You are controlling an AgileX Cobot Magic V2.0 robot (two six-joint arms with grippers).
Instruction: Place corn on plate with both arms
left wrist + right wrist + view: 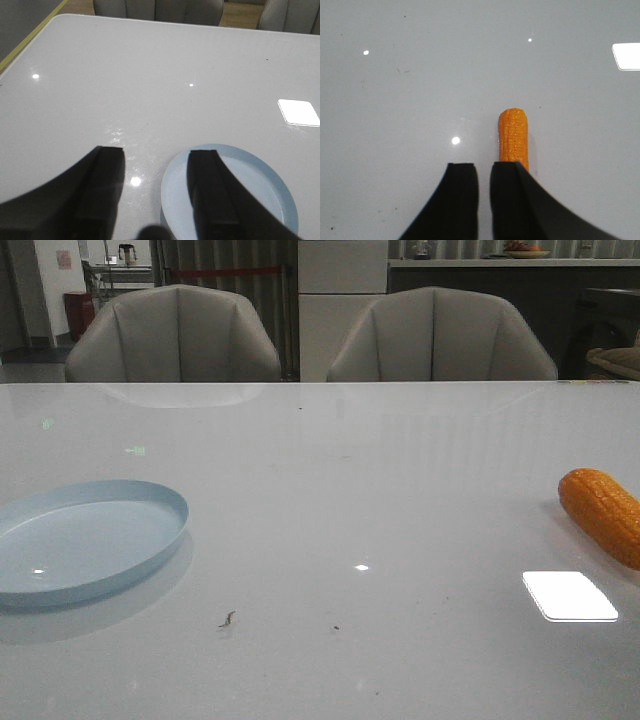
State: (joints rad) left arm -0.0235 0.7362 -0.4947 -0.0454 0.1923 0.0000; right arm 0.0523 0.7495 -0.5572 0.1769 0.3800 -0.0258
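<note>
The orange corn (605,512) lies on the white table at the far right, partly cut off by the frame edge. At the left sits the pale blue plate (85,538) with nothing on it. Neither arm shows in the front view. In the left wrist view my left gripper (156,152) hangs open above the table, one finger over the plate (262,187). In the right wrist view my right gripper (484,167) has its fingers drawn nearly together with nothing between them. The corn (514,134) lies just beyond one fingertip, its near end hidden behind that finger.
Two grey chairs (175,335) (440,335) stand behind the table's far edge. A bright lamp reflection (570,595) lies near the corn. A small speck of debris (228,619) sits on the table right of the plate.
</note>
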